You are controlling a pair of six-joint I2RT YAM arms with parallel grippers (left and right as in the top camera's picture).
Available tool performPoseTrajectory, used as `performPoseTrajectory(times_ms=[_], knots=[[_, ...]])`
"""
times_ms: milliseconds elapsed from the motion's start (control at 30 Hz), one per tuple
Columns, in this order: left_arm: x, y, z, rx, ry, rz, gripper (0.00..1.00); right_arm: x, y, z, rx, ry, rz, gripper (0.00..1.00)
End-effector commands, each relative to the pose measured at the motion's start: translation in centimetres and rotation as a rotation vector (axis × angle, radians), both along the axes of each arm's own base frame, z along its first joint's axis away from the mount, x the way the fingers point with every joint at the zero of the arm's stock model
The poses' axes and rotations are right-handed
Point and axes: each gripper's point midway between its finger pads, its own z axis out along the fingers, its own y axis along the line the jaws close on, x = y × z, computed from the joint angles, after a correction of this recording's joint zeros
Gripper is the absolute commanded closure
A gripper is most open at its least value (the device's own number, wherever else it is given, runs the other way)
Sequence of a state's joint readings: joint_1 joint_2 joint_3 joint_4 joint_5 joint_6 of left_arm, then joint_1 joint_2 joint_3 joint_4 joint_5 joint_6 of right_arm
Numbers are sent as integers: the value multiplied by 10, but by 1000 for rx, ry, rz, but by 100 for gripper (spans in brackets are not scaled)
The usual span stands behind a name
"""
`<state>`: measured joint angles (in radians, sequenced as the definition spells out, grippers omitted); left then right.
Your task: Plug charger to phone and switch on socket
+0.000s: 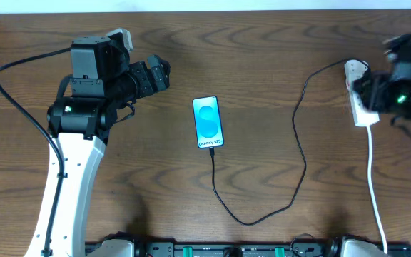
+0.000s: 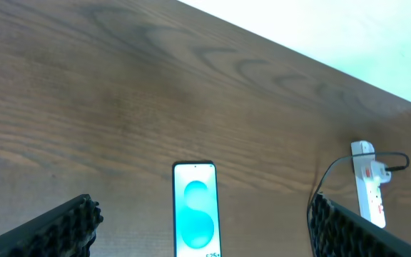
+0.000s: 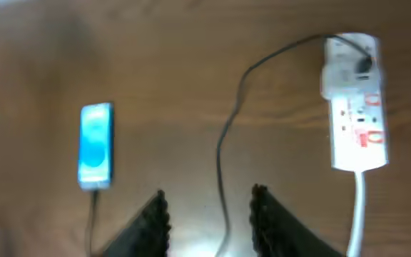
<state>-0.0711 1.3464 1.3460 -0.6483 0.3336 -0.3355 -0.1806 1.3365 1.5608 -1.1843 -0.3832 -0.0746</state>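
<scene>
Overhead, right tool (image 1: 366, 91) blurred (overlapping socket (image 1: 364, 117))

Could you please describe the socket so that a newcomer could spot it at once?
On the wooden table, look far right of the lit phone. The socket lies there: a narrow white strip with red marks. Unlike the thin black charger plugged into it, it trails a thick white cord.

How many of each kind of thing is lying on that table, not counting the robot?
Phone: 1
Black charger cable: 1
White power strip: 1
Total: 3
</scene>
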Motion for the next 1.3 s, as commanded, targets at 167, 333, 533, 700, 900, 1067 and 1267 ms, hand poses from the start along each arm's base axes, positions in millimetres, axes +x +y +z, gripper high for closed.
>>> performPoseTrajectory(times_ms=[167,333,533,700,900,1067,1267], knots=[[0,2,0,14,-4,-1,4,-51,30,3,-240,24,177,1],[0,2,0,14,-4,-1,4,-58,31,-1,-241,52,184,1],[0,2,0,14,-4,-1,4,-58,31,-1,-241,52,184,1],[0,2,0,14,-4,-1,4,-58,31,-1,-241,52,184,1],[0,2,0,14,-4,-1,4,-58,31,-1,-241,52,184,1],[0,2,0,14,-4,-1,4,-58,31,-1,-241,52,184,1],[0,2,0,14,-4,-1,4,-58,31,-1,-241,52,184,1]])
